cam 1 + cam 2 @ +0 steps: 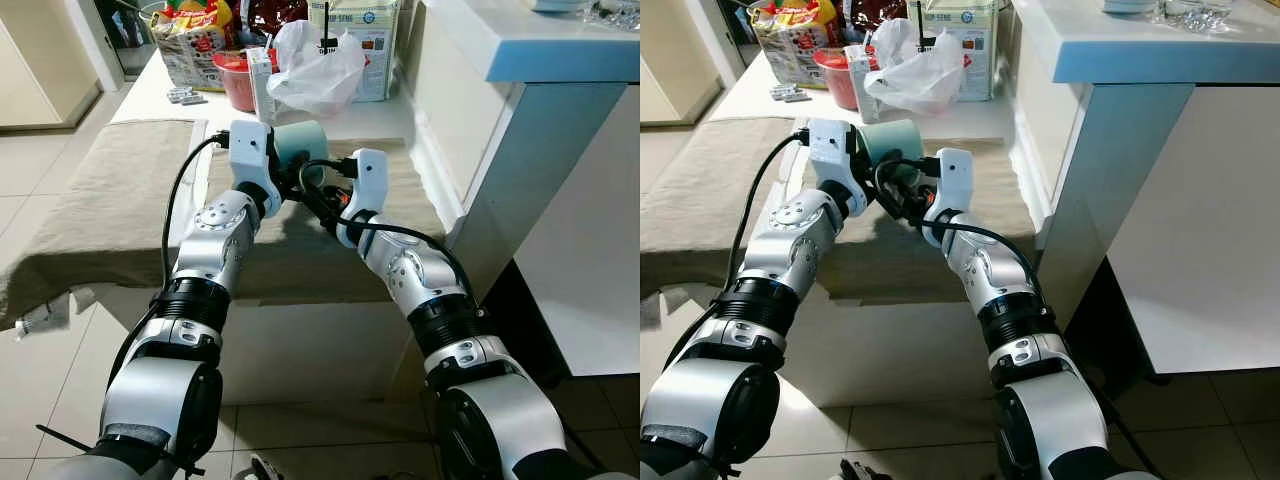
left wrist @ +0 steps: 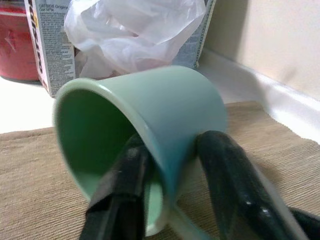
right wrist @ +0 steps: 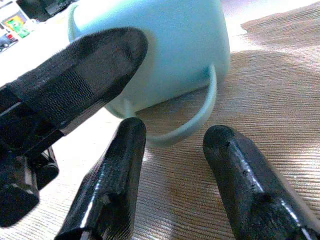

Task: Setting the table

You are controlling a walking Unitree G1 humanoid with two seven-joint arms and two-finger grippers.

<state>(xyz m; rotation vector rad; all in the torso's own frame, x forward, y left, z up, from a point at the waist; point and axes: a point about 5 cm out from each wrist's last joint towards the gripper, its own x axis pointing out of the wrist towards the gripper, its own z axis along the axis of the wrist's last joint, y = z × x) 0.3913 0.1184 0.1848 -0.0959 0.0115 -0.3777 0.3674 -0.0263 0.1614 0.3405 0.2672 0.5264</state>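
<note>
A mint-green mug (image 1: 300,145) lies tilted on its side over the beige woven placemat (image 1: 300,250), its handle (image 3: 200,115) down by the mat. My left gripper (image 2: 170,165) is shut on the mug's wall, one black finger (image 2: 122,195) inside the rim and the other finger (image 2: 235,180) outside. My right gripper (image 3: 175,135) is open just short of the handle, low over the mat, with nothing between its fingers. Seen from the head, the right gripper (image 1: 318,195) sits close beside the left gripper (image 1: 290,175) below the mug.
Behind the mug stand a white plastic bag (image 1: 320,65), a carton (image 1: 262,85), a red bowl (image 1: 238,80) and a basket of snacks (image 1: 195,35). A second placemat (image 1: 110,190) lies to the left. A white counter (image 1: 520,40) rises close on the right.
</note>
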